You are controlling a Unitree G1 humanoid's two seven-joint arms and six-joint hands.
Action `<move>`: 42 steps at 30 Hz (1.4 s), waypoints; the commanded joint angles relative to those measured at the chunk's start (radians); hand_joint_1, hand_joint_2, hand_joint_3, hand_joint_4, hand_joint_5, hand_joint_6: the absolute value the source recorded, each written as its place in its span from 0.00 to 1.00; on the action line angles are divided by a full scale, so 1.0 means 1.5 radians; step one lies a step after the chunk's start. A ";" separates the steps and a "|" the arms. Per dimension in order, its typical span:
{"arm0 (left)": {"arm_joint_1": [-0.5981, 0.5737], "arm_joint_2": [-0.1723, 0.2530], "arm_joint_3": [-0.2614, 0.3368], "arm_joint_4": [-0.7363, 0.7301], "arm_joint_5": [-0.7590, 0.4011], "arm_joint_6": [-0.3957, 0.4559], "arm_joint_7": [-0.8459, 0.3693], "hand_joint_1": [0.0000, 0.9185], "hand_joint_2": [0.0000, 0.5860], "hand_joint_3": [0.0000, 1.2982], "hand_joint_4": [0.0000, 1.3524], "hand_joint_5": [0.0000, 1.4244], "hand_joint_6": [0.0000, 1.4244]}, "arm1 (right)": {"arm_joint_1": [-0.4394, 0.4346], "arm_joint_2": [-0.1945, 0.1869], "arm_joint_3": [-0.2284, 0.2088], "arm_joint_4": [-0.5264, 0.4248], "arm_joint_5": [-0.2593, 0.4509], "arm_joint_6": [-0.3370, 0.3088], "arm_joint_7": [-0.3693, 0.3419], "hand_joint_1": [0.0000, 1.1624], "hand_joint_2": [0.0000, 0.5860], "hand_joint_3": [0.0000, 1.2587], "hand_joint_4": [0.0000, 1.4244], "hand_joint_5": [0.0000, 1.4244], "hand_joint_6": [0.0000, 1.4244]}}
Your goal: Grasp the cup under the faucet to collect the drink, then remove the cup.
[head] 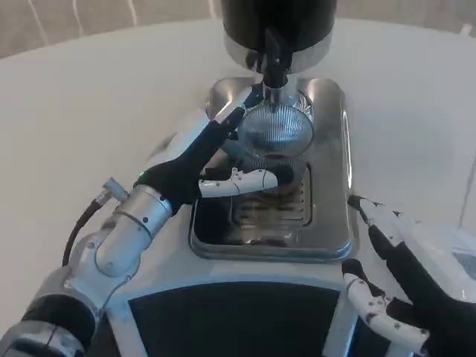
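A: Where do we see the cup (277, 141)?
B: Under the faucet (273, 68), on the steel drip tray (333, 223). Our left hand (223, 160) is open at it.
A: And our right hand (398, 279)?
B: Beside the tray, fingers apart, holding nothing.

Bright, even daylight over my white table (89, 97), light grey top right. Glare streaks on the steel drip tray (335, 149) and the dispenser's (279, 30) chrome collar. Soft shadows only, darkest under tray rim. Pic slightly soft overall; my right hand (394, 275) blurs near frame edge, bottom corners smeared.
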State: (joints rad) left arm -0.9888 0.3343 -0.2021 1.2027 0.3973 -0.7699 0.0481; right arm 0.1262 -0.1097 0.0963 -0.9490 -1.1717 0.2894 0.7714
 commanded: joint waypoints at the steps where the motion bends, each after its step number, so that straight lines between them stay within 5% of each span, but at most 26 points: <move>1: -0.004 -0.003 -0.006 0.007 0.006 0.007 0.009 0.39 0.11 0.00 0.02 0.28 0.34 | -0.002 0.003 -0.002 0.003 -0.006 0.001 0.008 0.12 1.00 0.00 0.00 0.00 0.00; 9: -0.001 -0.002 -0.012 0.006 0.011 0.012 0.028 0.39 0.11 0.04 0.05 0.32 0.41 | 0.006 0.009 0.003 0.013 -0.010 -0.002 -0.010 0.12 1.00 0.00 0.00 0.00 0.00; 18: -0.004 -0.008 -0.021 0.009 0.017 0.023 0.050 0.39 0.12 0.17 0.16 0.42 0.64 | -0.003 0.018 0.001 0.020 -0.016 0.002 -0.005 0.11 1.00 0.00 0.00 0.00 0.00; 42: -0.004 -0.011 -0.043 -0.004 0.039 0.024 0.088 0.38 0.11 0.23 0.18 0.44 0.74 | -0.004 0.032 0.001 0.014 -0.034 0.010 0.002 0.10 1.00 0.02 0.00 0.00 0.00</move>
State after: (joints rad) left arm -0.9930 0.3248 -0.2568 1.2026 0.4435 -0.7372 0.1731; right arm 0.1077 -0.0705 0.0971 -0.9162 -1.2155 0.3021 0.7679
